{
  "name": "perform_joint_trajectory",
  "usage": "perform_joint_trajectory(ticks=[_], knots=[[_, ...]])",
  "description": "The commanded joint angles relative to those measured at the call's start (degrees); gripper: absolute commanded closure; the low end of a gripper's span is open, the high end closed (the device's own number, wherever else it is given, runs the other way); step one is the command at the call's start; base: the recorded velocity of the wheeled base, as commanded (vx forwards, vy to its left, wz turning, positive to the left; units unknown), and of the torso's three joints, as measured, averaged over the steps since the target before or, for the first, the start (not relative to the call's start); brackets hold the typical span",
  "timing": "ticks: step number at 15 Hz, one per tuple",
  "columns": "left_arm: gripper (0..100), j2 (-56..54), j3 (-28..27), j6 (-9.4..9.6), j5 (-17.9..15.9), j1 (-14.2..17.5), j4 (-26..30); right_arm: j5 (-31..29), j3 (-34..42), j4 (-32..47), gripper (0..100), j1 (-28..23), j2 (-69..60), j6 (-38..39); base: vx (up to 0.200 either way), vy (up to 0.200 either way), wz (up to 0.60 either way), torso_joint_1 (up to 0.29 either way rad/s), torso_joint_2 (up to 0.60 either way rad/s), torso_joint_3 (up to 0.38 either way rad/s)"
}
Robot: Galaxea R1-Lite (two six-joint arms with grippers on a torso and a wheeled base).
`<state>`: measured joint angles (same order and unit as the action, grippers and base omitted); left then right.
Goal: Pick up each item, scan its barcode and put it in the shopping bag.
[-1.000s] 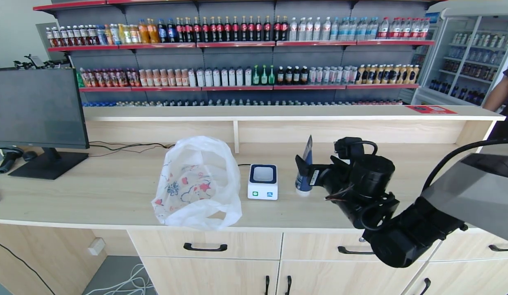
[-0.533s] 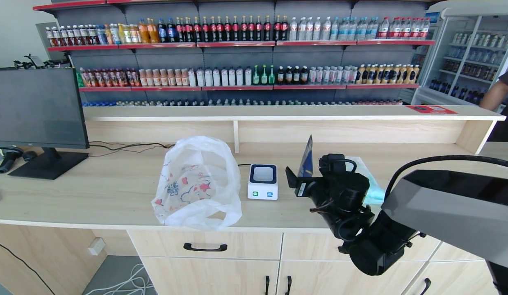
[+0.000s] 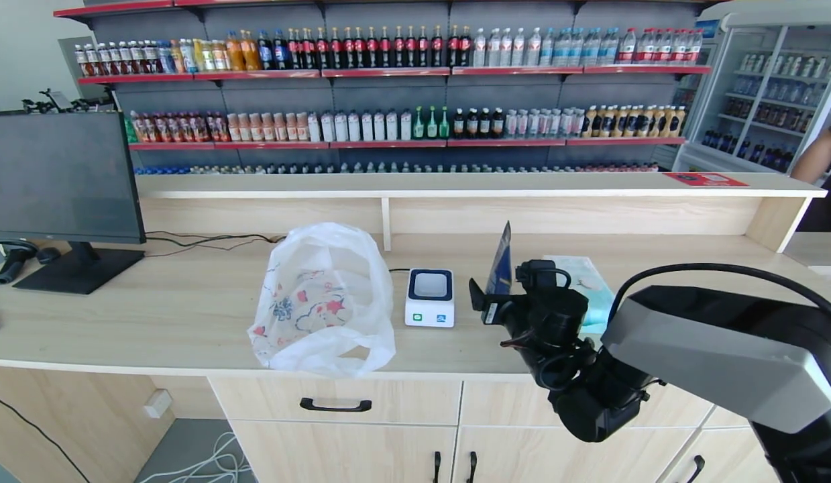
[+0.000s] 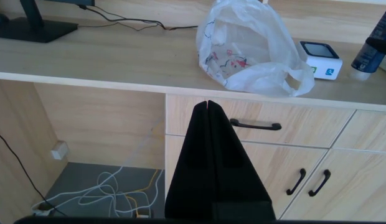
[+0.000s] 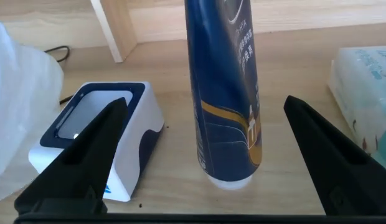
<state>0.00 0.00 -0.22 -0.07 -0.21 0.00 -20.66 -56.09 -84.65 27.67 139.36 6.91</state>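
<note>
The dark-blue plastic tube [image 5: 224,93] stands upright on the light wooden worktop [image 5: 175,81] between the right arm's fingers [image 5: 78,165], spread and clear of it, while the left arm's fingers [image 4: 196,149], pressed together, hang well apart

Right gripper [image 5: 205,102] is spread wide, one finger either side of the upright blue tube [image 5: 225,93], with a gap on both sides. It's tight toward the bag: the scanner [image 5: 96,140] sits just beside the tube, near one finger. Tissue pack [image 5: 364,93] crowds the other side. Shopping bag [image 3: 321,302] bulks just beyond the scanner.
</note>
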Motion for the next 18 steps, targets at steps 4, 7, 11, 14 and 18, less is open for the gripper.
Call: perform_joint_trajectory(ticks=[4, 7, 11, 14, 18], knots=[[100, 0.0, 0.0, -0.04, -0.01, 0.03, 0.0, 1.42, -2.97, 0.45, 0, -3.77, 3.37, -0.32, 0.0, 0.0, 0.0, 0.0, 0.0, 0.0], [100, 0.0, 0.0, -0.04, 0.07, 0.03, 0.0, 2.82, -5.87, 0.45, 0, -4.91, 4.95, -0.32, 0.0, 0.0, 0.0, 0.0, 0.0, 0.0], [100, 0.0, 0.0, -0.04, -0.01, 0.03, 0.0, 2.65, -8.42, 0.8, 0, -4.38, 6.89, -0.41, 0.0, 0.0, 0.0, 0.0, 0.0, 0.0], [100, 0.0, 0.0, -0.04, -0.01, 0.03, 0.0, 2.56, -10.44, 2.65, 0, -3.85, 7.59, -0.67, 0.0, 0.0, 0.0, 0.0, 0.0, 0.0], [100, 0.0, 0.0, -0.04, -0.01, 0.03, 0.0, 2.38, -16.42, 7.57, 0, -4.47, 8.38, -0.58, 0.0, 0.0, 0.0, 0.0, 0.0, 0.0]])
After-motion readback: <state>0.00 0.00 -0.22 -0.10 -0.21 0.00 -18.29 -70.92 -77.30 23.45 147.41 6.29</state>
